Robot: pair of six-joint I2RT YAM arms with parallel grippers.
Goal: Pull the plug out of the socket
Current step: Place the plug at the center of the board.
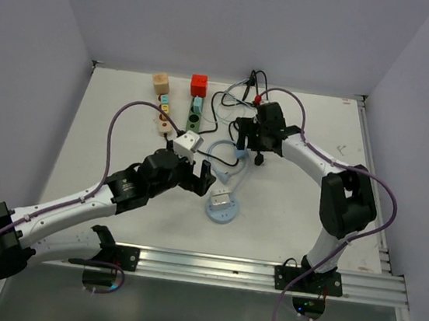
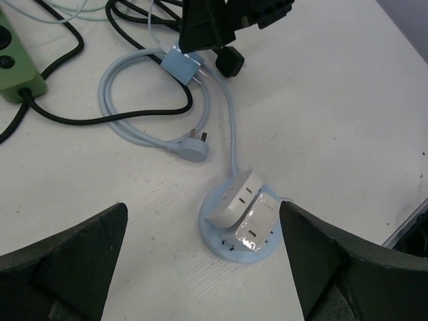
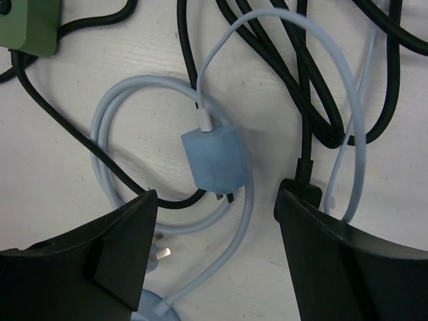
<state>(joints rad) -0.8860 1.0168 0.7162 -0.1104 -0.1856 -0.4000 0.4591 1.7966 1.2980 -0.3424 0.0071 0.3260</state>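
Top external view: we see the left gripper (image 1: 201,176) near the middle of the table (image 1: 294,209), just left of a round pale blue socket (image 1: 223,206) with white blocks plugged into its top. The right gripper (image 1: 248,145) hangs farther back, over a tangle of black cords (image 1: 220,114) and a pale blue cable (image 1: 220,149). The small blue plug (image 1: 240,153) lies right beneath it. A green power strip (image 1: 196,110), a red block (image 1: 199,85) and a wooden block (image 1: 160,83) sit toward the far left. Left wrist view: we find the left gripper's two fingers (image 2: 80,254) spread wide with nothing between them, hovering on the near side of the round socket (image 2: 231,251). Beyond it the blue plug (image 2: 179,65) rests on the table with its bare prongs showing, out of any socket, under the right gripper. A second, flat plug (image 2: 190,148) lies between the two. Right wrist view: we see the right gripper's fingers (image 3: 87,261) standing well apart and gripping nothing. The blue plug (image 3: 214,160) lies free on the table in the gap just ahead of them, touching neither finger, with a thin white lead running from its far end.
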